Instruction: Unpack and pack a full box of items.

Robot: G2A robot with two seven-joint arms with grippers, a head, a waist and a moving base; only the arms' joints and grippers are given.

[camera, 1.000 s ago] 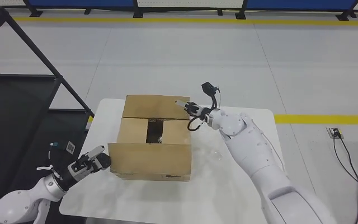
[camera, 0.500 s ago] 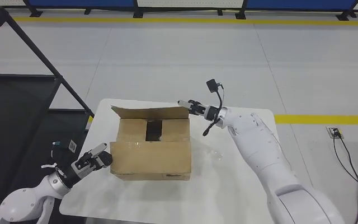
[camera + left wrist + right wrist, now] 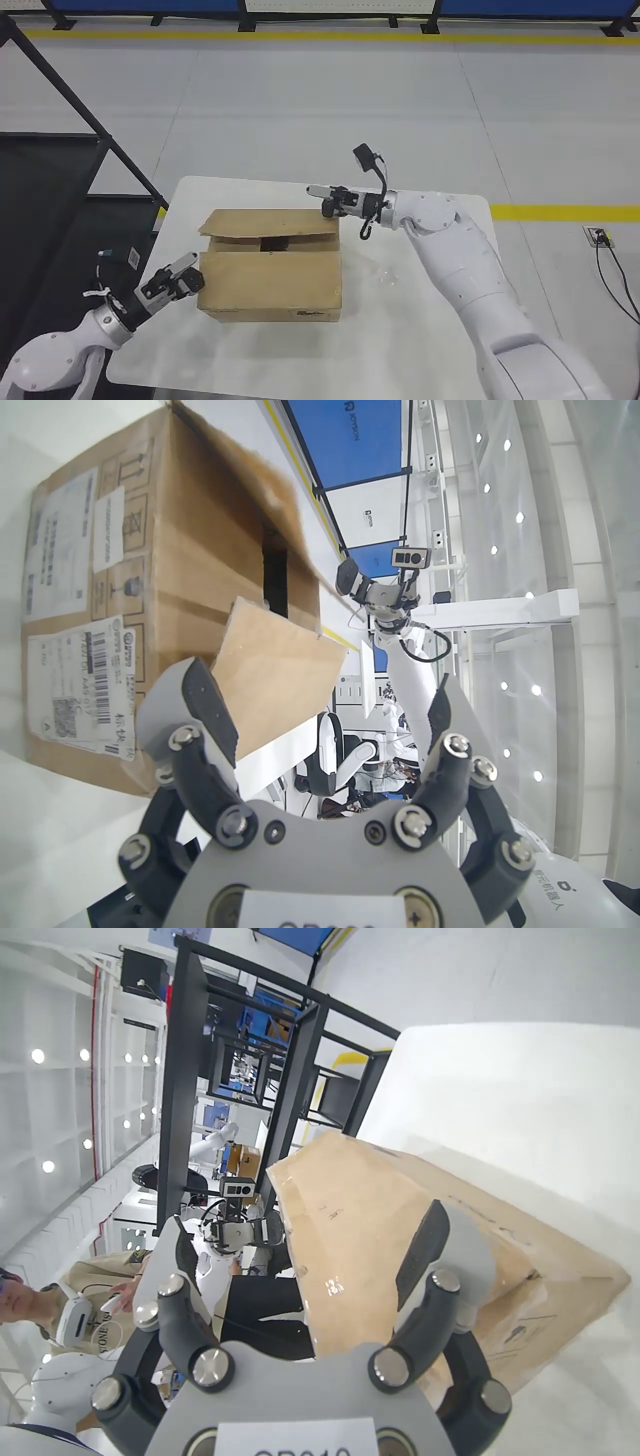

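Cardboard box (image 3: 270, 285) mid-surface (image 3: 420, 330); right claw (image 3: 318, 190) spread at far flap (image 3: 270, 222) edge; left claw (image 3: 320, 695) spread beside near flap's left end; likely closing: swing far flap fully inward past upright; pinch near flap, fold inward, no dragging box.

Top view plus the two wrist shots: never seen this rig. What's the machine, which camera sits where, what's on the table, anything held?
It is a two-armed robot at a white table. The top view comes from a camera on the robot, above its arms, looking down. Each other picture comes from a camera on one wrist, so that arm's own fingers frame it. On the table stands one cardboard box, its top partly closed over a dark gap. The left gripper is open at the box's left side, by the left end of the large near flap. The right gripper, also open, is at the far right corner of the rear flap. Neither holds anything.
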